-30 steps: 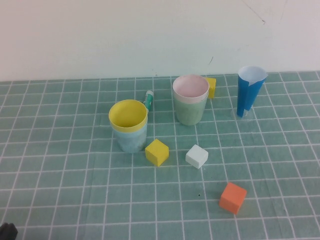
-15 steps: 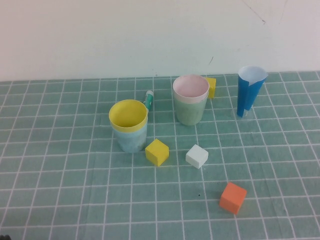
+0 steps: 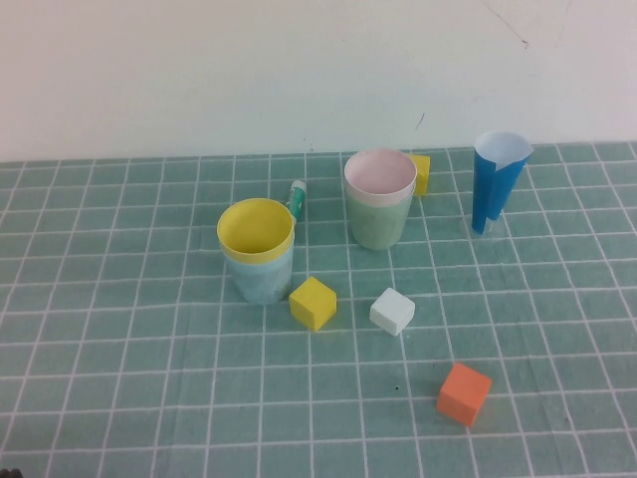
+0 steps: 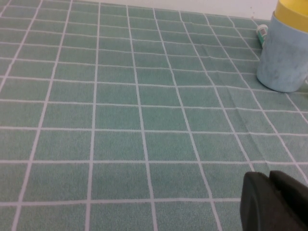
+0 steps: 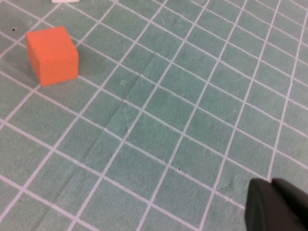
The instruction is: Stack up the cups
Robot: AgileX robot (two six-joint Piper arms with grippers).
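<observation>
A yellow cup sits nested inside a light blue cup left of centre. A pink cup sits nested inside a pale green cup behind and to its right. Both pairs stand upright. Only a dark sliver of my left gripper shows at the bottom left corner of the high view. In the left wrist view it is shut and empty, well above the mat, well short of the light blue cup with the yellow rim. My right gripper is shut and empty over bare mat.
A yellow cube, a white cube and an orange cube lie in front of the cups. Another yellow cube is behind the green cup. A dark-blue cone stands at the right. A green-capped tube lies at the back.
My left gripper has slid back toward the bottom left corner, almost out of the high view. The cups and cubes have not moved.
</observation>
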